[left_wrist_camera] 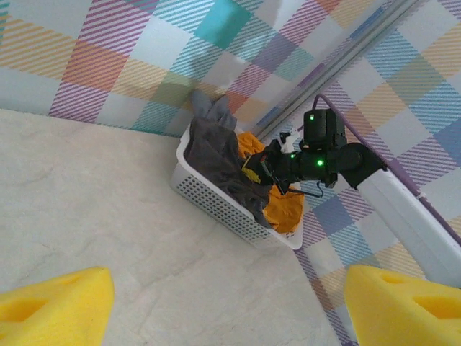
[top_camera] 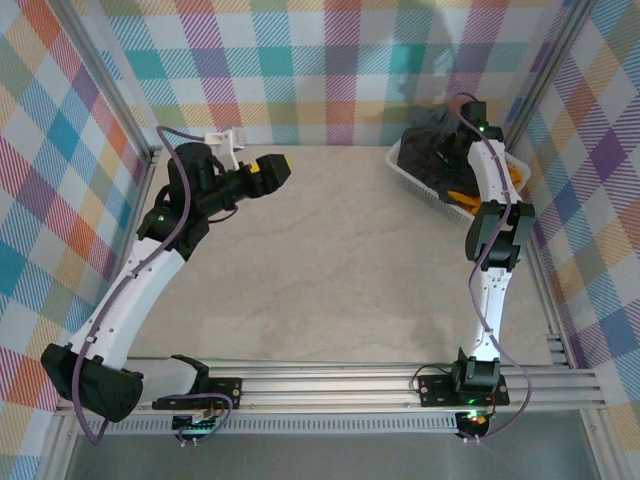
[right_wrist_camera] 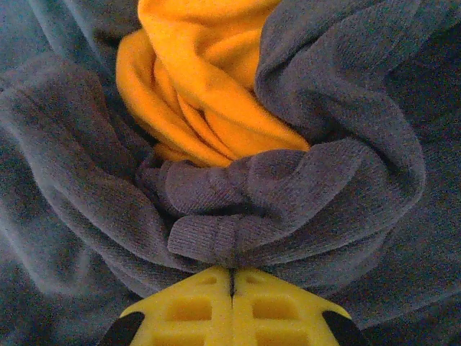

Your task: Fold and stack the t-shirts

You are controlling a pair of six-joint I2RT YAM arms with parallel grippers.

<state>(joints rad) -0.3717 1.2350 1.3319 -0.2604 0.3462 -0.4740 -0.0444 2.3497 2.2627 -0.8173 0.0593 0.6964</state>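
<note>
The right tool (right_wrist_camera: pixel 232 277), closed, presses into a bunched dark grey t-shirt (right_wrist_camera: pixel 288 194) beside an orange t-shirt (right_wrist_camera: pixel 202 86) in the white basket (left_wrist_camera: pixel 216 205); the left tool (top_camera: pixel 278 170) hangs open over the counter (top_camera: pixel 340 260).

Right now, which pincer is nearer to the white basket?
Right. The right pincer is inside the basket, shut on a grey t-shirt; the left pincer hangs open across the table, far from it.

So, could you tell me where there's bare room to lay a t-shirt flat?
The table's middle is bare, from the left gripper across to the right arm and down to the near rail. Crowded: the far right corner, with the white basket of t-shirts.
</note>
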